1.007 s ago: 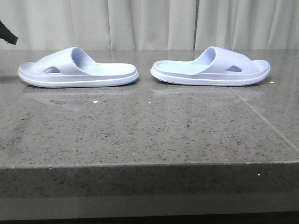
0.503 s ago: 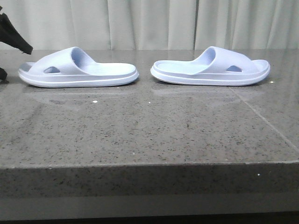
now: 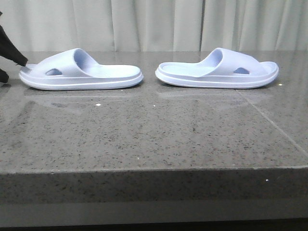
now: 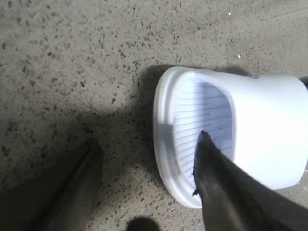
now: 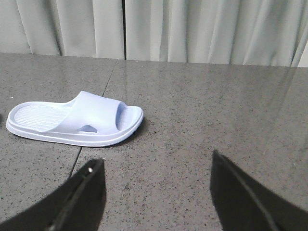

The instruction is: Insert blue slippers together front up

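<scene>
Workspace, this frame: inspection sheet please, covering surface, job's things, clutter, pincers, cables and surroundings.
Surface: dark speckled stone table, glossy, with a seam on the right.
Job's things: left slipper and right slipper, both sole-down, apart, heels facing each other.
Clutter: nothing seen.
Pincers: left pincer open, one finger over the left slipper's toe end, contact unclear; right pincer open, empty, away from the right slipper.
Cables: nothing seen.
Surroundings: pale curtain behind the table.
</scene>
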`<state>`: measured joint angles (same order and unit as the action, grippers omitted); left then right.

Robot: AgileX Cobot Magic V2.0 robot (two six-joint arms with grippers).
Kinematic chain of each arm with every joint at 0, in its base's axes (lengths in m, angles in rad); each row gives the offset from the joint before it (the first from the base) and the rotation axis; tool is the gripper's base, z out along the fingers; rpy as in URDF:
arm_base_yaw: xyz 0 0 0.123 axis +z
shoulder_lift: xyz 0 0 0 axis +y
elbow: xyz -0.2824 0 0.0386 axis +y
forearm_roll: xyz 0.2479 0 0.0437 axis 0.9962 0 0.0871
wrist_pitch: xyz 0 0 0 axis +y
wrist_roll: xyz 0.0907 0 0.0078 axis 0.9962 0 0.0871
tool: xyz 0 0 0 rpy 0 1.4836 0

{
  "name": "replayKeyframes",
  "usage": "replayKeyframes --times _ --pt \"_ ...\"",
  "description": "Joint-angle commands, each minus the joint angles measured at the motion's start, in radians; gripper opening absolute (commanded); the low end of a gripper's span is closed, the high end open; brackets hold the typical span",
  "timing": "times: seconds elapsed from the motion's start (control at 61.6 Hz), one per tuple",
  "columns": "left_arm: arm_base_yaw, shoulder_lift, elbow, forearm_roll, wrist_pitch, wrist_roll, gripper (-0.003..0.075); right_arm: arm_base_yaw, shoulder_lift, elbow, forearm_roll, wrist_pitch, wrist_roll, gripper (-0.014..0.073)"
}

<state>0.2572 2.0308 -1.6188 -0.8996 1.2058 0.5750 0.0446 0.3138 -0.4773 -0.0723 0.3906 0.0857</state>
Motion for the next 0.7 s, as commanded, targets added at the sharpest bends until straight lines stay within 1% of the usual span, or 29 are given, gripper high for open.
replayKeyframes --times 0.0,0.357,0.422,0.503,0.568,0.682 --pt "-0.021 -0.046 -0.023 -0.058 0.014 -0.011 0.0405 -0.008 0.015 -0.034 -0.01 -0.087 -0.006 0.0491" --pt "-0.099 0.025 -0.023 -0.065 0.012 -0.019 0.0405 -0.008 0.015 -0.034 -0.01 -0.087 -0.006 0.0491" --pt "-0.108 0.033 -0.023 -0.065 0.012 -0.019 0.0395 -0.008 0.015 -0.034 -0.01 -0.087 -0.006 0.0491" --pt "-0.117 0.036 -0.023 -0.068 0.01 -0.019 0.0354 -0.008 0.015 -0.034 -0.01 -0.087 -0.006 0.0491" --pt "-0.119 0.036 -0.023 -0.07 0.01 -0.019 0.0296 -0.008 0.015 -0.034 -0.01 -0.087 -0.006 0.0491" --pt "-0.117 0.036 -0.023 -0.071 0.015 -0.019 0.0145 -0.008 0.015 -0.034 -0.01 -0.087 -0.006 0.0491"
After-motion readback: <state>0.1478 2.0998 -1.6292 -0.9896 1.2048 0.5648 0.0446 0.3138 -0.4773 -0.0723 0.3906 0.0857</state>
